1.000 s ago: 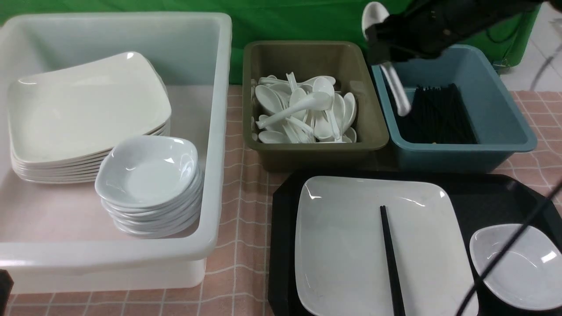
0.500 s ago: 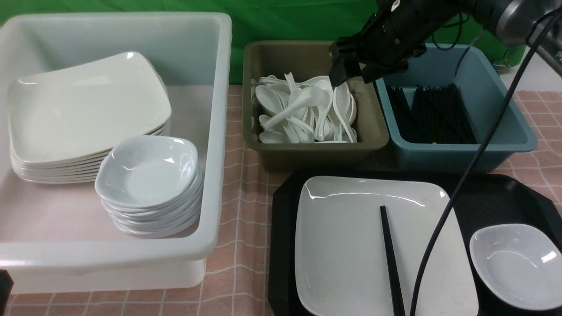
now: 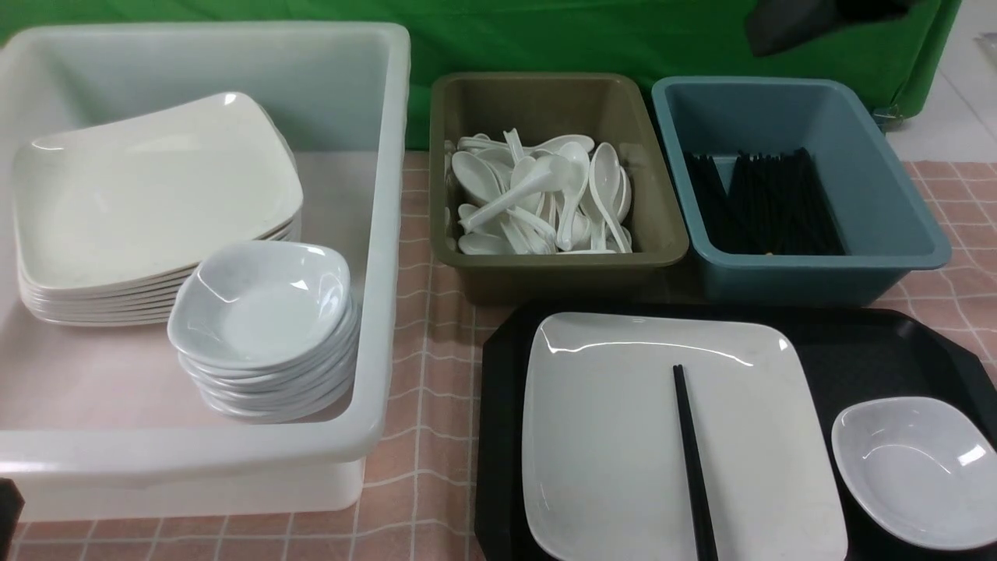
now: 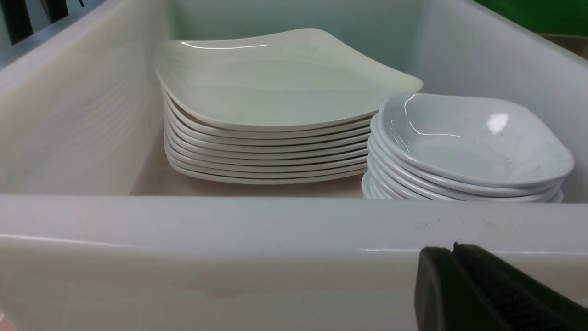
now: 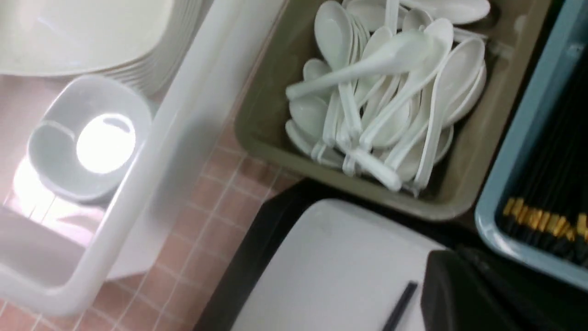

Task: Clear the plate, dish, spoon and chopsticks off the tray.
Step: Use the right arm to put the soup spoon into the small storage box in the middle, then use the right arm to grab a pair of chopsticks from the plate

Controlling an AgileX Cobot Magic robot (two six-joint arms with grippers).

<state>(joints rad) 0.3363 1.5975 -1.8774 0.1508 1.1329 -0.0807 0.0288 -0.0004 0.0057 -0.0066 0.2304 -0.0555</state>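
Observation:
The black tray [image 3: 857, 343] lies at the front right. On it sits the large white plate [image 3: 600, 436] with the black chopsticks [image 3: 692, 460] lying across it, and the small dish [image 3: 911, 475] lies to its right. No spoon is on the tray; white spoons [image 3: 545, 195] fill the olive tub. My right arm [image 3: 810, 19] is high at the back right. In the right wrist view my right gripper [image 5: 459, 276] looks shut and empty, above the tray's [image 5: 257, 248] far edge near the plate [image 5: 335, 266]. My left gripper [image 4: 452, 250] is shut and empty, in front of the white tub's wall.
A big white tub [image 3: 389, 234] on the left holds a stack of plates [image 3: 156, 195] and a stack of dishes [image 3: 261, 304]. The olive tub [image 3: 545, 101] and a blue tub [image 3: 896, 202] with black chopsticks [image 3: 771, 202] stand behind the tray.
My right arm carried a white spoon from above the blue tub to the olive tub, then drew up and back to the top right without it. The left arm has not moved.

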